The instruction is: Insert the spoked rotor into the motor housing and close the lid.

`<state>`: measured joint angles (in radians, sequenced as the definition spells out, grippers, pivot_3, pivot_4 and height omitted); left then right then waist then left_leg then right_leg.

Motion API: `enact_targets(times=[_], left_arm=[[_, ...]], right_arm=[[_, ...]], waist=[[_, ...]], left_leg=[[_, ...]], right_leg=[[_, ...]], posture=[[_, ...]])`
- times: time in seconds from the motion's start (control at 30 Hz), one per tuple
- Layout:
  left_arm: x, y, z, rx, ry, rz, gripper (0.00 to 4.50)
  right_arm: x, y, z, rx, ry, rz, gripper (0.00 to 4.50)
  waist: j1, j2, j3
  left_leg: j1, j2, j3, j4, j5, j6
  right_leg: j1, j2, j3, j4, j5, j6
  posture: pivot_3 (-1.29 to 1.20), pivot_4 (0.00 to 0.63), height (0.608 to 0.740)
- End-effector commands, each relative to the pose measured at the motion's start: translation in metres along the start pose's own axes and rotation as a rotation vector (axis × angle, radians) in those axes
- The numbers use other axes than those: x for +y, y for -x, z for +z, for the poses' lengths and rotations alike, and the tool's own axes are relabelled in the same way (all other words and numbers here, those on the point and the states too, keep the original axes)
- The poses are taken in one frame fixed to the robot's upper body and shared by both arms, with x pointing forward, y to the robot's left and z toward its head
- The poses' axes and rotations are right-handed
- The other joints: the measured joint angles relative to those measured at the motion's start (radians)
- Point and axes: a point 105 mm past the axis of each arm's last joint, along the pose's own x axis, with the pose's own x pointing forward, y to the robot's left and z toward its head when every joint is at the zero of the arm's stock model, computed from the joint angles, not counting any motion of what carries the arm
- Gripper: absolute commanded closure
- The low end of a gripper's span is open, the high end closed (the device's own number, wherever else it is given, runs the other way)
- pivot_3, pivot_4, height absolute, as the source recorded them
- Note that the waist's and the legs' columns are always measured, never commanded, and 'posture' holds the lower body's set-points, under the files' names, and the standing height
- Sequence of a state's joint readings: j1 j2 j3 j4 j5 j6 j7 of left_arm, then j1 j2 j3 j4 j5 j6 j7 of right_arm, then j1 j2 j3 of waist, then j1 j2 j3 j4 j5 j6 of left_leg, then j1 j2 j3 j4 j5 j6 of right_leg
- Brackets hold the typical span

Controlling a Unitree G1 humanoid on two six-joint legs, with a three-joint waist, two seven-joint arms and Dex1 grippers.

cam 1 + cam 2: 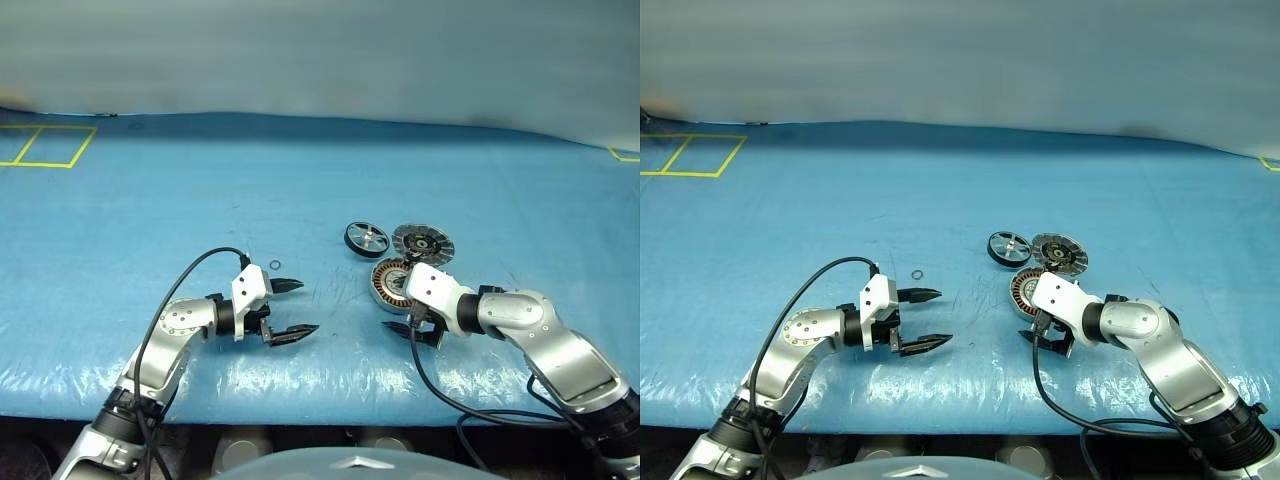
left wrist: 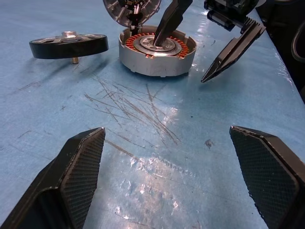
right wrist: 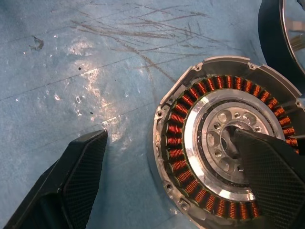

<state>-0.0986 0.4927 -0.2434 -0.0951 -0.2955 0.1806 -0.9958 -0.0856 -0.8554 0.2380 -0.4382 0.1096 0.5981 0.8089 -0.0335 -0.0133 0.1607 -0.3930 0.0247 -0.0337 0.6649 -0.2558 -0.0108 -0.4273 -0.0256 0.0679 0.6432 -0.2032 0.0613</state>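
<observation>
Round silver motor housing with copper windings (image 3: 224,143) sits on blue table cover (image 1: 300,180), uncovered. Black spoked rotor (image 1: 366,239) and slotted silver-grey lid (image 1: 422,243) just behind it. Right gripper (image 1: 414,312) spread wide, one finger over housing centre. Left gripper (image 1: 290,310) wide, empty, well apart.

Scratched glossy blue tabletop (image 2: 143,105)

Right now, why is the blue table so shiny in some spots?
In the left wrist view, lamp glare whitens the blue mat between the left gripper fingers; in the right wrist view, bright flecks sit beside the motor housing; in the eye views, the mat's crinkled front edge glints.
</observation>
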Motion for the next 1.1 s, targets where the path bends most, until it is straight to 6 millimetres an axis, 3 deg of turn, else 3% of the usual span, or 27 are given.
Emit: enact_targets(times=[0.03, 0.1, 0.3, 0.5, 0.83, 0.97, 1.1], left_arm=[[0.002, 0.000, 0.015, -0.040, -0.059, 0.008, 0.01], [0.003, -0.001, 0.015, -0.040, -0.061, 0.009, 0.00], [0.003, -0.002, 0.015, -0.044, -0.059, 0.008, 0.00], [0.003, -0.002, 0.017, -0.049, -0.054, 0.005, 0.00], [0.006, 0.000, 0.016, -0.039, -0.051, 0.016, 0.00], [0.005, -0.001, 0.017, -0.051, -0.047, 0.022, 0.00], [0.003, 0.001, 0.016, -0.046, -0.042, 0.031, 0.00]], right_arm=[[0.002, -0.002, -0.003, 0.030, 0.053, 0.021, 0.18], [0.003, -0.004, -0.003, 0.036, 0.061, 0.031, 0.57], [0.002, -0.008, -0.003, 0.061, 0.130, 0.018, 2.38], [0.002, -0.010, 0.013, 0.026, 0.200, 0.028, 2.38], [0.018, -0.008, 0.063, -0.100, 0.361, 0.201, 2.38], [0.018, -0.019, 0.065, -0.083, 0.388, 0.236, 2.38], [0.013, -0.030, 0.055, -0.019, 0.407, 0.255, 2.38]], waist=[[0.000, 0.000, 0.000], [0.000, 0.000, 0.000], [-0.002, -0.004, -0.003], [-0.004, -0.007, -0.002], [-0.003, -0.007, 0.001], [-0.002, -0.007, 0.001], [-0.002, -0.007, 0.002]], left_leg=[[0.000, 0.000, 0.000, 0.000, 0.000, 0.000], [0.000, 0.000, 0.000, 0.000, 0.000, 0.000], [0.001, 0.000, 0.000, -0.001, 0.000, 0.000], [0.011, 0.001, 0.001, -0.001, 0.000, 0.000], [0.013, 0.001, 0.001, -0.004, 0.000, 0.000], [0.012, 0.001, 0.001, -0.004, -0.001, 0.000], [0.012, 0.001, 0.001, -0.004, -0.001, 0.000]], right_leg=[[0.000, 0.000, 0.000, 0.000, 0.000, 0.000], [0.000, 0.000, 0.000, 0.000, 0.000, 0.000], [0.001, 0.000, 0.000, 0.000, 0.000, 0.000], [0.010, 0.001, 0.001, 0.000, 0.000, 0.000], [0.010, 0.001, 0.000, -0.001, -0.001, -0.001], [0.010, 0.000, 0.000, -0.001, -0.001, -0.001], [0.010, 0.000, 0.000, -0.001, -0.001, -0.001]], posture=[[0.00, 0.150, 0.740], [0.00, 0.150, 0.740], [0.00, 0.150, 0.740], [0.00, 0.150, 0.740], [0.00, 0.150, 0.740], [0.00, 0.150, 0.740], [0.00, 0.150, 0.740]])
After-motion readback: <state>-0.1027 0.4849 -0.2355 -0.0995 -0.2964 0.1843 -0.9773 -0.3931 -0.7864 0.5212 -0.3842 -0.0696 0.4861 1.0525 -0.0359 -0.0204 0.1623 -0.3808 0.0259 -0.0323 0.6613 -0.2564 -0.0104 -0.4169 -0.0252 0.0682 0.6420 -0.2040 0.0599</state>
